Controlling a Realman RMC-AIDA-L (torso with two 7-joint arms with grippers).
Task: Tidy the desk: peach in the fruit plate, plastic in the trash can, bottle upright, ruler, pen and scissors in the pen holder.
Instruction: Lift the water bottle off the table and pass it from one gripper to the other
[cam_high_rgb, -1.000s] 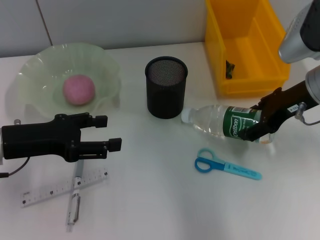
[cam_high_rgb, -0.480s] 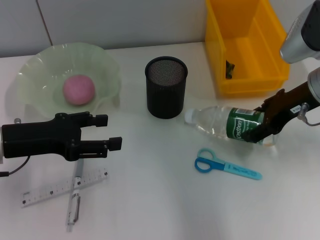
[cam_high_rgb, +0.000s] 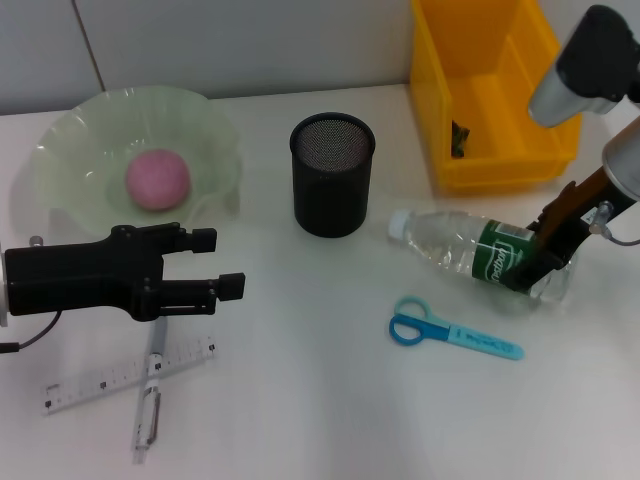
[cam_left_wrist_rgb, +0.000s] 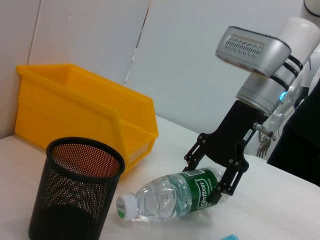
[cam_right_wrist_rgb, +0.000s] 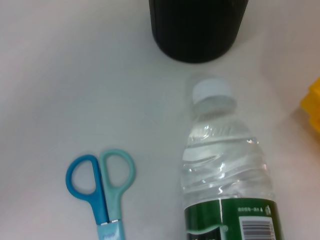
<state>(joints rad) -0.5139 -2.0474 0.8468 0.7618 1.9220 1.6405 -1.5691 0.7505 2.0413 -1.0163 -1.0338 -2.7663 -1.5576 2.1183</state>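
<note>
A: Where's the bottle (cam_high_rgb: 476, 256)?
B: Tilted on the tabletop (cam_high_rgb: 320, 400), cap end raised toward the pen holder (cam_high_rgb: 332, 174), base near the yellow trash can (cam_high_rgb: 490, 90); the right claw (cam_high_rgb: 540, 262) is clamped around its lower body, at the green label.

A: And the left claw (cam_high_rgb: 218, 263)?
B: It hovers with fingers parted and nothing between them, just below the fruit plate (cam_high_rgb: 70, 140); the peach (cam_high_rgb: 157, 180) sits in that plate.

A: The rest?
B: The scissors (cam_high_rgb: 450, 330) lie flat just beside the bottle, on the near side; the ruler (cam_high_rgb: 100, 378) and pen (cam_high_rgb: 150, 395) lie crossed under the left claw; something dark lies in the trash can, too small to identify.
</note>
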